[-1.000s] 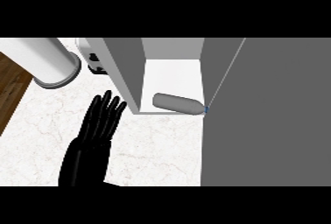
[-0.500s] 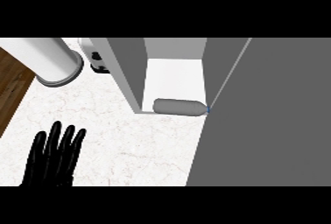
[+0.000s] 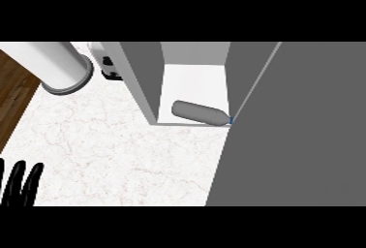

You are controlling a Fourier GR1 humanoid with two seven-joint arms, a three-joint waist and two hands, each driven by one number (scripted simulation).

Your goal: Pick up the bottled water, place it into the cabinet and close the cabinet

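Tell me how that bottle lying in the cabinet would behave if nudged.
The bottle lies on its side, so it would probably roll. Its cap end sits by the cabinet's front edge, so it might roll out. Its smooth surface could be slippery.

kitchen; marble counter (image 3: 121, 145), grey cabinet (image 3: 143, 77)

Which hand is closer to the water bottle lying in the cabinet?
Left. Only the left hand shows, low at the view's left edge, well apart from the bottle in the cabinet. The right hand isn't in view.

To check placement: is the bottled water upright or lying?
Lying: the bottled water rests on its side inside the cabinet.
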